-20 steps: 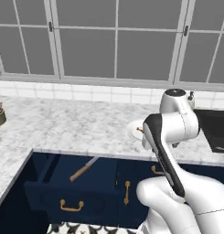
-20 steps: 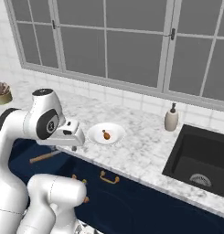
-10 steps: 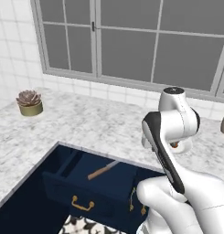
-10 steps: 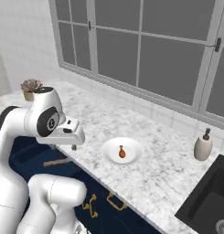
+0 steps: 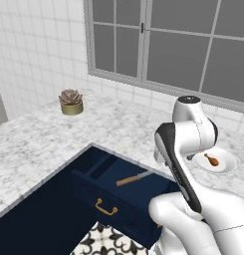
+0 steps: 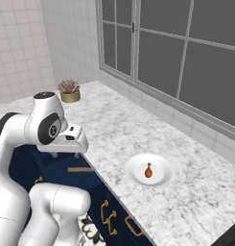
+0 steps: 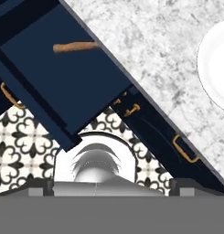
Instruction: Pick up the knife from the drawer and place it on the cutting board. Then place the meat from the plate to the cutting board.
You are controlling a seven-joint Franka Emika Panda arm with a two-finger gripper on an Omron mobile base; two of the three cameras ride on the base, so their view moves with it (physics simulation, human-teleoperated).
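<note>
The knife (image 5: pixel 134 178) lies in the open navy drawer (image 5: pixel 101 191), wooden handle toward the drawer's front, blade under the counter edge. In the hand view its handle (image 7: pixel 76 46) shows on the drawer's dark floor (image 7: pixel 63 82). My gripper (image 6: pixel 67 154) hangs open and empty in front of the counter edge, beside the drawer, not yet over the knife (image 6: pixel 80 169). The white plate (image 6: pixel 150 170) sits on the marble to the right with the meat (image 6: pixel 148 170) on it. The plate (image 5: pixel 214 163) and the meat (image 5: pixel 211 159) sit just beyond my arm. The cutting board is out of view.
A succulent in a gold pot (image 5: pixel 70 101) stands near the tiled wall corner. Marble counter (image 5: pixel 34 144) wraps around the drawer. Navy cabinet fronts with gold handles (image 6: pixel 107 211) run below the counter, above patterned floor tiles (image 7: pixel 22 141).
The whole scene has shifted: the base has moved, bringing the succulent and wall corner closer and taking the sink side out of view. The arm keeps its pose.
</note>
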